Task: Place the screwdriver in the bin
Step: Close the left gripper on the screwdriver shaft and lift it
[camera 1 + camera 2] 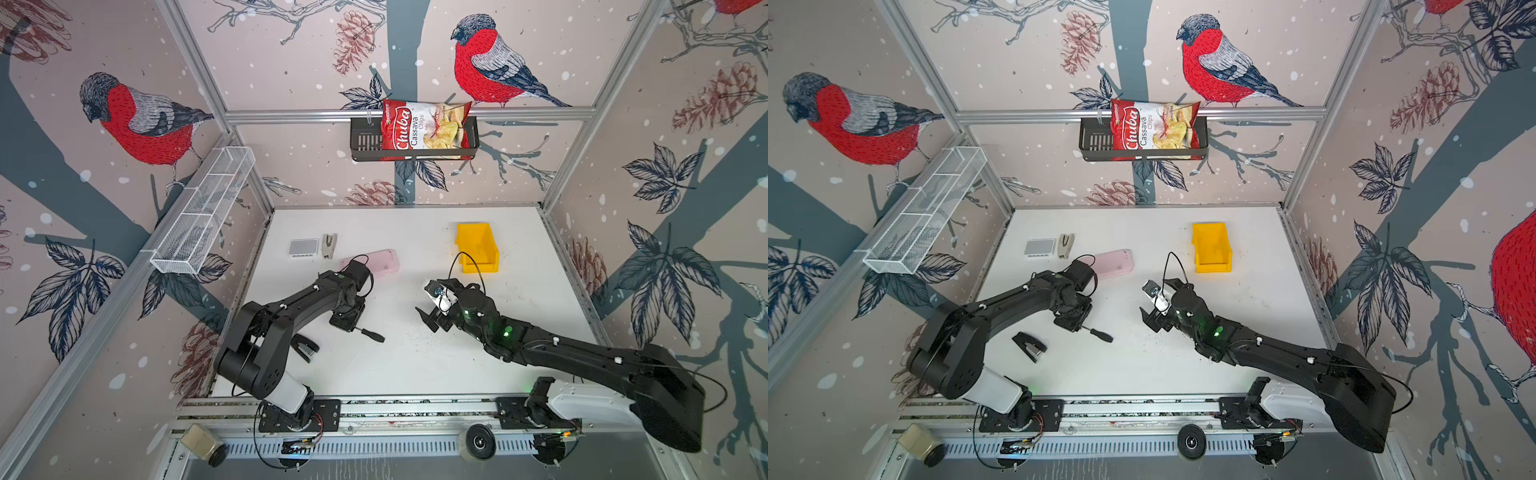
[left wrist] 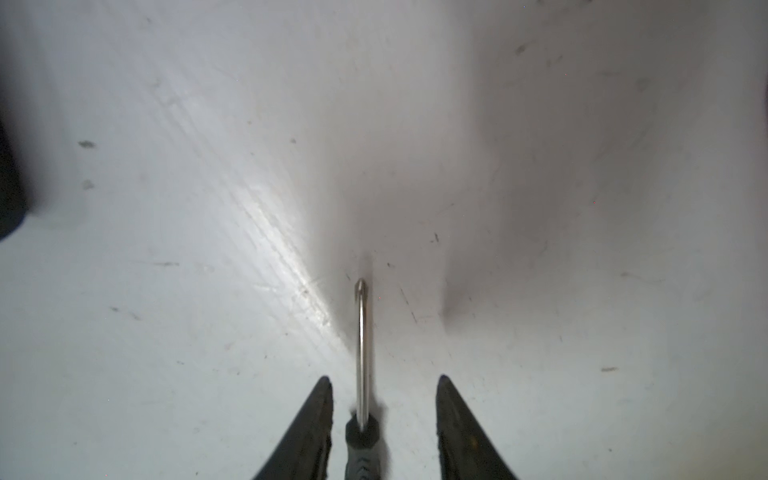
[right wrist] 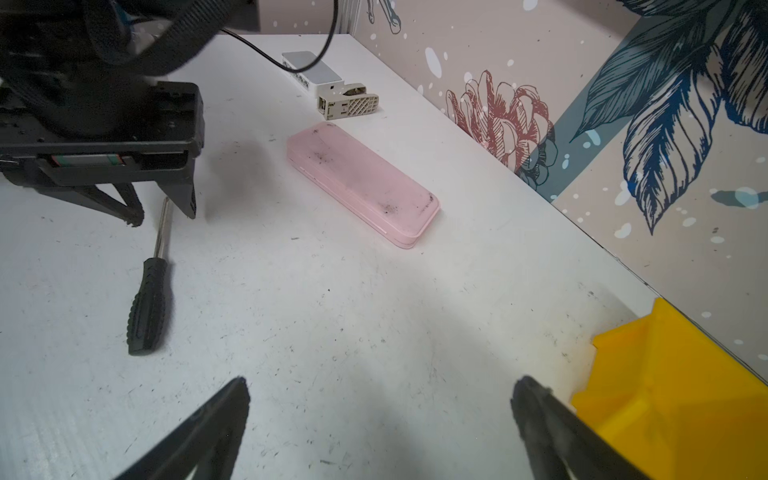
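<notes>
The screwdriver (image 1: 372, 334) (image 1: 1100, 334) lies flat on the white table, left of centre, black handle toward the right arm. My left gripper (image 1: 347, 322) (image 1: 1077, 322) is lowered over its thin metal shaft (image 2: 363, 353). In the left wrist view the gripper (image 2: 385, 380) has a finger on each side of the shaft, partly closed with gaps to both, so open. The right wrist view shows the same straddle (image 3: 162, 214) and the handle (image 3: 149, 307). The yellow bin (image 1: 478, 249) (image 1: 1210, 249) (image 3: 665, 374) stands at the back right. My right gripper (image 1: 426, 320) (image 3: 380, 382) hovers wide open and empty in front of the bin.
A pink case (image 1: 372, 262) (image 3: 361, 183) lies behind the left gripper. A grey stapler-like tool (image 1: 329, 245) and a small white box (image 1: 302, 247) sit at the back left. A black stapler (image 1: 1030, 345) lies beside the left arm. On the walls hang a mesh tray (image 1: 203, 216) and a black basket (image 1: 365, 141).
</notes>
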`<state>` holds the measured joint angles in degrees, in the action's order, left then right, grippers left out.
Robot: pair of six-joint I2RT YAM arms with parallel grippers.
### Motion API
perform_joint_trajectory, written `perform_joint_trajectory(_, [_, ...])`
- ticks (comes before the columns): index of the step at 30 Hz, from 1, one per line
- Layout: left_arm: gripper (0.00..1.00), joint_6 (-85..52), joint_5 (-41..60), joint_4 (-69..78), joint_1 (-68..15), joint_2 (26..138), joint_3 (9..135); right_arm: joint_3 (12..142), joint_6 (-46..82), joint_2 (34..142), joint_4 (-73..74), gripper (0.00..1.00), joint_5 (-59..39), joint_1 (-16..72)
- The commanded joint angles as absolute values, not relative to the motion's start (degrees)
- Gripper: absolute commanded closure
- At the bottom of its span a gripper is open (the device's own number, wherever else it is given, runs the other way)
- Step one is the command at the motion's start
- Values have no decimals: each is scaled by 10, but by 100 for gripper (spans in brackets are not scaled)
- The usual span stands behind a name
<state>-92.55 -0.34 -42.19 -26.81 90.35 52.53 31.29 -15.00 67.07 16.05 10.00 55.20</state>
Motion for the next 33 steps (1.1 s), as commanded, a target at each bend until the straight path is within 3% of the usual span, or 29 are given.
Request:
perform_joint_trajectory(1, [64,-906,-9,-452,-268,927,537,316,-141,667,161,0,105,555])
perform_joint_trajectory(6, [66,-906,0,-440,-269,936,524,318,-145,668,153,0,107,556])
perform_joint_trajectory(12, [83,-915,6,-417,-268,931,491,316,-148,668,148,0,109,557])
perform_joint_trajectory(21, [99,-905,11,-389,-269,919,476,321,-156,676,150,0,101,558])
perform_joint_trajectory(33, [100,-892,-15,-398,-269,902,498,327,-163,685,148,0,91,558])
